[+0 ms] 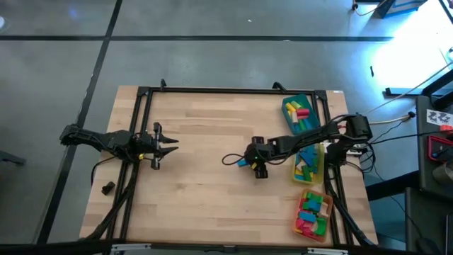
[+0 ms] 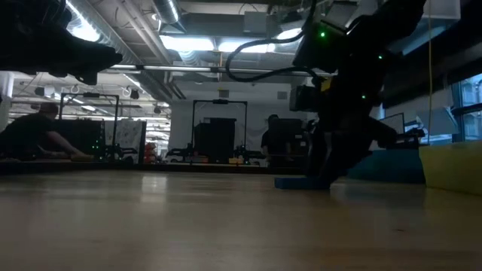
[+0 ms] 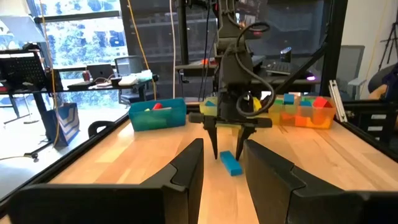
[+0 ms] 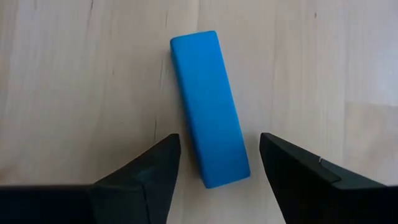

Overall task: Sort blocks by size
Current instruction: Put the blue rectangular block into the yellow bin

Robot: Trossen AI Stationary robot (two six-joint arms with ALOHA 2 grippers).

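Looking straight down from the high view, the right gripper (image 1: 256, 167) hangs over the bare wood just beside the yellow tray (image 1: 309, 164), with a blue bar (image 1: 243, 163) peeping out at its tip. The teal tray (image 1: 299, 113) and the orange tray (image 1: 313, 213), both holding blocks, flank the yellow tray on either side. The left gripper (image 1: 164, 146) waits well apart from the yellow tray, across the table, its fingers parted and holding nothing; a small dark lump (image 1: 107, 188) lies near that arm's base.

From the low view, the blue bar (image 2: 292, 182) lies flat on the table with the right arm's dark bulk reaching down at its end.

From the left wrist view, the right gripper (image 3: 231, 141) points down with its fingers spread, the blue bar (image 3: 231, 163) on the wood just below and in front of the yellow tray (image 3: 273, 107).

From the right wrist view, the spread fingers (image 4: 144, 175) straddle one end of the blue bar (image 4: 209, 107), neither pad touching, and the bar sits slightly skewed between them. To grasp well, I judge the wrist should turn a little to square up with the bar's long sides, shift toward its middle, descend fully, then close.
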